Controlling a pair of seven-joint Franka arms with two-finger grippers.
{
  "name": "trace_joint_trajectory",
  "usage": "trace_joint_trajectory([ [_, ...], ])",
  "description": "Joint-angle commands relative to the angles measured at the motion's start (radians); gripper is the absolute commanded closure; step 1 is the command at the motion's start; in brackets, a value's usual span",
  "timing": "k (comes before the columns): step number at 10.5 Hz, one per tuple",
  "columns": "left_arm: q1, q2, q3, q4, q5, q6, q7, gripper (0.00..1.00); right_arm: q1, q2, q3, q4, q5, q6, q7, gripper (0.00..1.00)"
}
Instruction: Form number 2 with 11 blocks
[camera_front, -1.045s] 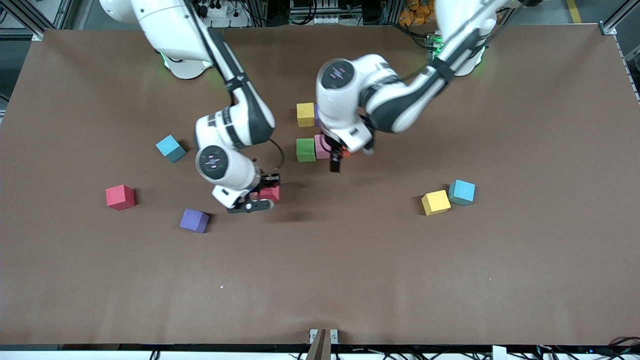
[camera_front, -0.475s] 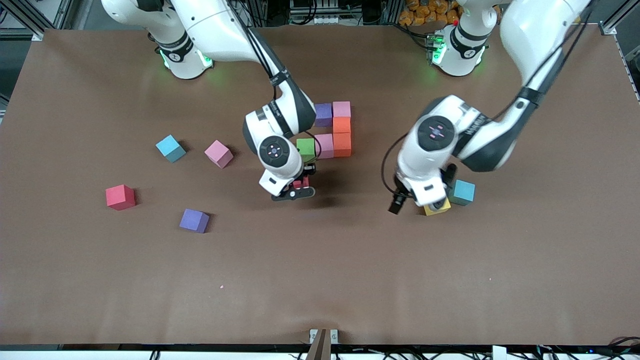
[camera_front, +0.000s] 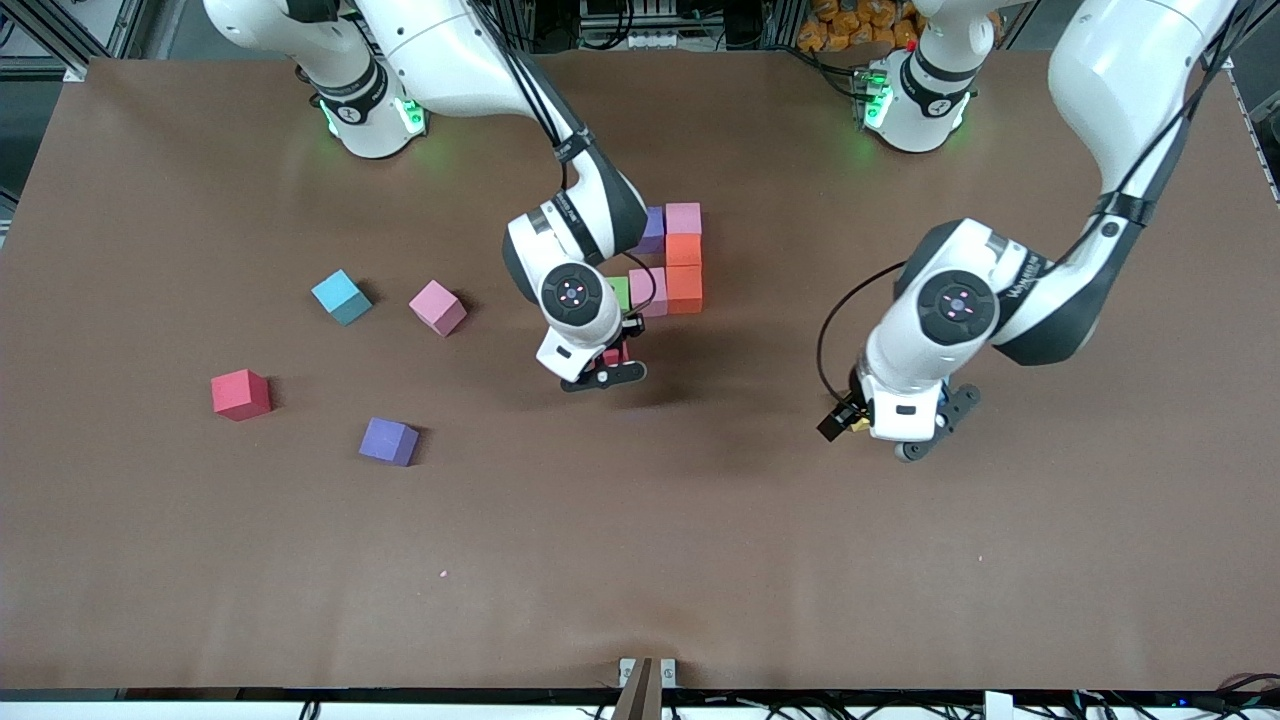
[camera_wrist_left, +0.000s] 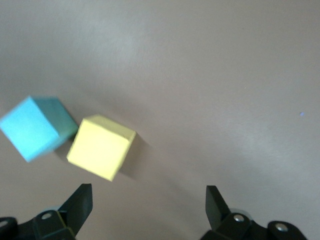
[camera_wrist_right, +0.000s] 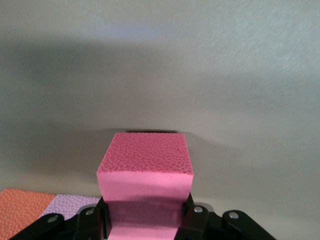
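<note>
The brown surface (camera_front: 640, 560) is filling nearly the whole front view; metal framing, cables and orange items are showing along its edge by the arm bases.

The partly built number 2 (camera_front: 672, 262) is sitting near mid-surface: a pink block (camera_front: 683, 217) and a purple block (camera_front: 652, 230) side by side, an orange block (camera_front: 683, 250) and a second orange block (camera_front: 684, 288) running toward the front camera from the pink one, then a light pink block (camera_front: 648, 291) and a green block (camera_front: 619, 290), both partly hidden by the right arm.

The right gripper (camera_front: 608, 366) is hanging over the surface just beside the green block, jaws pinching a red-pink block (camera_wrist_right: 145, 170).

The left gripper (camera_wrist_left: 149, 200) is hovering toward the left arm's end, jaws spread wide and holding nothing, over a yellow block (camera_wrist_left: 101, 147) touching a light blue block (camera_wrist_left: 35, 127).

Loose blocks toward the right arm's end: a light blue cube (camera_front: 341, 297), a pink cube (camera_front: 438, 307), a red cube (camera_front: 240, 394), a purple cube (camera_front: 389, 441).
</note>
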Motion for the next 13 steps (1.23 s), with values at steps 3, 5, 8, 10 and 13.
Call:
trace_joint_trajectory([
  [3,0.024,0.059,0.038,-0.004,0.028,-0.007,0.384,0.0,0.032,0.02,-0.011,0.027,0.006,-0.02,0.066,0.8],
  [5,0.025,0.1,0.04,-0.006,0.081,-0.004,0.393,0.0,0.033,0.022,-0.012,0.024,0.004,-0.019,0.066,0.8],
  [8,0.03,0.124,0.041,-0.01,0.095,-0.001,0.406,0.0,0.039,0.025,-0.012,0.019,-0.017,-0.02,0.067,0.8],
  [10,0.033,0.139,0.044,-0.013,0.095,0.004,0.406,0.0,0.044,0.026,-0.012,0.014,-0.019,-0.02,0.067,0.79],
  [13,0.033,0.159,0.053,-0.019,0.097,0.009,0.406,0.0,0.056,0.028,-0.012,0.014,-0.019,-0.022,0.095,0.77],
])
